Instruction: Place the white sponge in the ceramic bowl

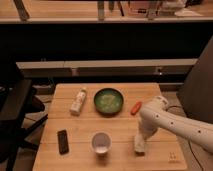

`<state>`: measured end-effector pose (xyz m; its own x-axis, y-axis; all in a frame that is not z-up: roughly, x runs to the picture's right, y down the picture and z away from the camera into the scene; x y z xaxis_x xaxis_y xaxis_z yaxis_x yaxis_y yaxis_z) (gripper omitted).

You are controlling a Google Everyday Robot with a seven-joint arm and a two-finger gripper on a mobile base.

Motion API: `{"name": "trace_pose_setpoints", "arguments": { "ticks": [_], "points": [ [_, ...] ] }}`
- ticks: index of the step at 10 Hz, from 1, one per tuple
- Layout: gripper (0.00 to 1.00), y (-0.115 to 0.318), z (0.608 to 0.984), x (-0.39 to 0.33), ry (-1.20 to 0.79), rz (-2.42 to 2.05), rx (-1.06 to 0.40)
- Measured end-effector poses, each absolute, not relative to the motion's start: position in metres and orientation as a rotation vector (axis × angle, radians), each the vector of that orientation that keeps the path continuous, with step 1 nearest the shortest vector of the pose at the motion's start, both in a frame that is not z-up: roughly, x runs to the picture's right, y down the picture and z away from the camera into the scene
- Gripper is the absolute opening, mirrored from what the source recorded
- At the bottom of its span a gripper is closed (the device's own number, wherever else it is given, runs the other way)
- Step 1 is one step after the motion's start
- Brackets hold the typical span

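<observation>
From the one camera: clenched on the white sponge (140,148) at the front right of the wooden table (120,127) — gripper (141,141) pointing down from the white arm (170,125). Sponge held in the gripper, just right of the white cup (101,142), well apart from the green bowl (108,101) further back. Beside the bowl — a white bottle (78,101) lying on its left, a small orange thing (135,108) on its right. Near the front left, a black bar (63,141)
</observation>
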<state>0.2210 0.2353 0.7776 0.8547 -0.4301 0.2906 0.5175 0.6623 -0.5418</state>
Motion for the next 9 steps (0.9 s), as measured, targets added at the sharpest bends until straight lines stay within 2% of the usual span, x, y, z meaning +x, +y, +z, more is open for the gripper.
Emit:
{"name": "trace_pose_setpoints", "arguments": {
  "ticks": [9],
  "points": [
    [0.04, 0.178, 0.793, 0.228, -0.124, -0.555, -0.614]
  ]
}}
